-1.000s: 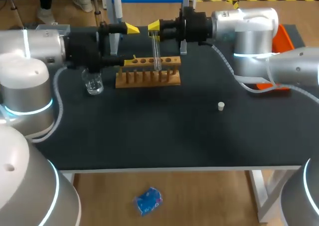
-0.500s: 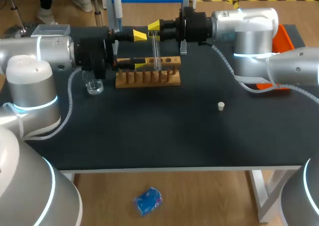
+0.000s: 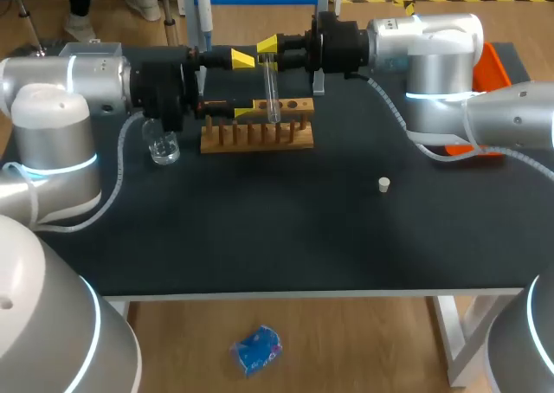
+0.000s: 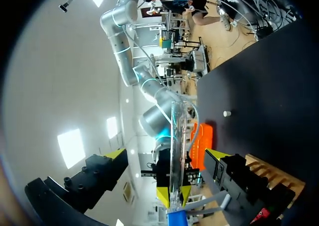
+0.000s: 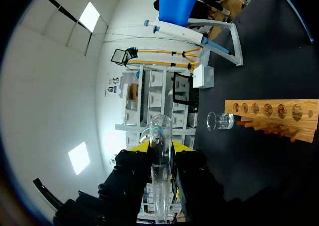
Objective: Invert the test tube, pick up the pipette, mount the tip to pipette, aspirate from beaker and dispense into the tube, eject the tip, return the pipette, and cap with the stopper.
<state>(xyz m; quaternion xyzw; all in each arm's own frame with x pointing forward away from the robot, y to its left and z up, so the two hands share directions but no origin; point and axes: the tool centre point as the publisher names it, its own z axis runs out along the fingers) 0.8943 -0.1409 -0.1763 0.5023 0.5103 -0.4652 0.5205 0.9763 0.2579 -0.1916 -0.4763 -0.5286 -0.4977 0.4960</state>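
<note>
Right fingers [image 3: 267, 44] pinch the test tube [image 3: 272, 90]; left fingers [image 3: 242, 60] spread wide.

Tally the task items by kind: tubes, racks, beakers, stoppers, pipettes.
test tube: 1
wooden rack: 1
beaker: 1
stopper: 1
pipette: 1
Total: 5

2 arms face each other — left gripper [image 3: 247, 85] spread wide, right gripper [image 3: 268, 54] clamped.
</note>
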